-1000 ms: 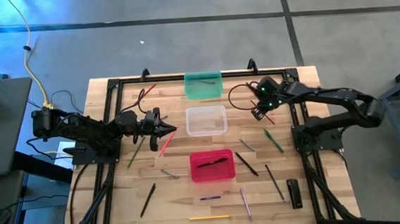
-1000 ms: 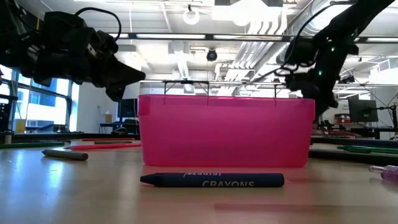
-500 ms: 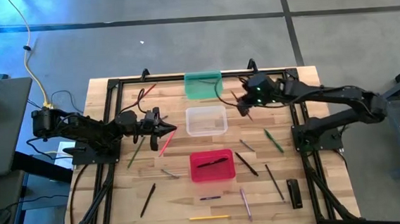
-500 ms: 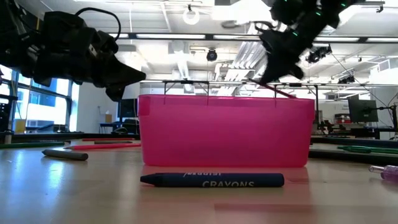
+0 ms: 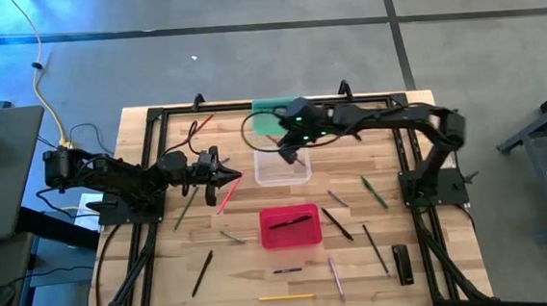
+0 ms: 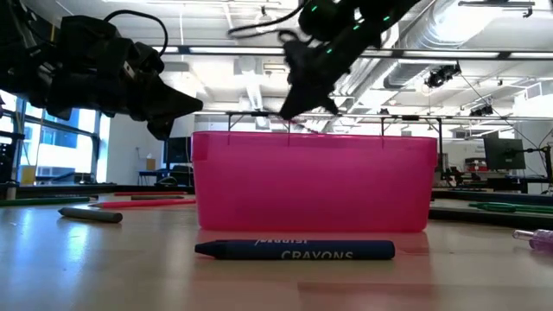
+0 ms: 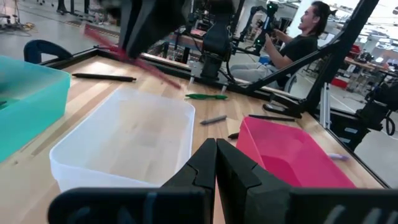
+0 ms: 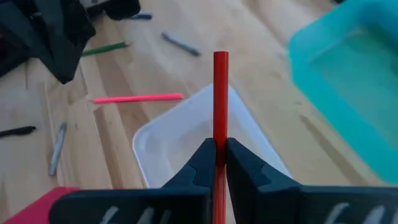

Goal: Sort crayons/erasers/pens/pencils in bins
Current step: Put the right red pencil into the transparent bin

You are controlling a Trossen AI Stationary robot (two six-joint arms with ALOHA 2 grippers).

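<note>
Now the right claw (image 8: 216, 163) is gripping a red pencil (image 8: 221, 93) over the clear bin (image 8: 186, 143) (left claw (image 7: 216, 163) closed, idle nearby): lower w/ pencil centred, then let go.

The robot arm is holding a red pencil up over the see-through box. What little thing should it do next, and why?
Probably lower a little and let go. The right gripper is shut on the red pencil and hangs over the clear bin, which looks empty. The left gripper waits shut beside it.
</note>
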